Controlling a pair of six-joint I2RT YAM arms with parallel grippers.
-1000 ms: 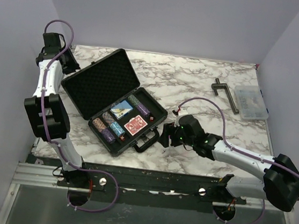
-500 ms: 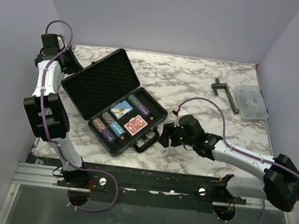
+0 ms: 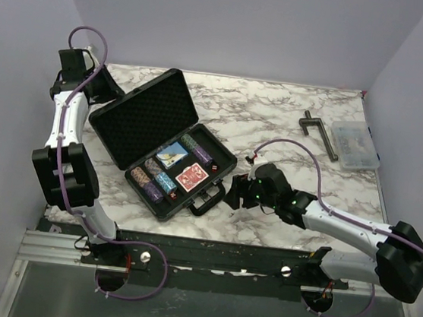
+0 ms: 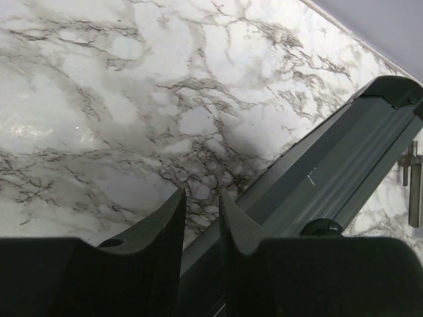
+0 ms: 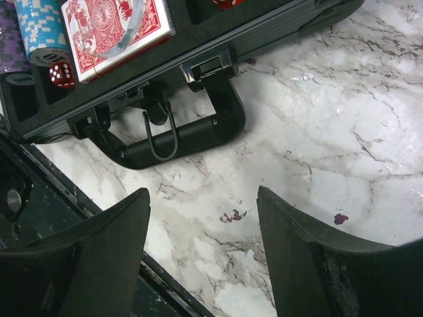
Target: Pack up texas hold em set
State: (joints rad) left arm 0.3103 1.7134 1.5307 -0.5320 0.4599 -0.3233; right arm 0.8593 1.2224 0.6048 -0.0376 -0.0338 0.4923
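The black case [image 3: 135, 123] lies open on the marble table, its foam-lined lid leaning back to the left. Its base holds chip stacks [image 3: 148, 178], a red card deck [image 3: 192, 176], a blue deck [image 3: 172, 154] and small dice. My left gripper [image 3: 107, 85] is behind the lid's far-left edge; in the left wrist view [image 4: 201, 198] its fingers are nearly together, empty, just over the lid's outer edge [image 4: 330, 172]. My right gripper [image 3: 236, 192] is open and empty above the table, right of the case handle [image 3: 208, 198]. The right wrist view [image 5: 203, 198] shows the handle [image 5: 192, 132], red deck [image 5: 112, 26], chips [image 5: 39, 33] and a red die [image 5: 61, 74].
A dark T-shaped clamp [image 3: 320, 133] and a clear compartment box [image 3: 355, 144] lie at the back right. The clamp also shows in the left wrist view [image 4: 413, 178]. A metal rail [image 3: 209, 250] runs along the table's near edge. Walls close in on three sides.
My left wrist has shifted slightly up and right, closer to the lid's back edge. The right arm and the case contents have hardly moved.
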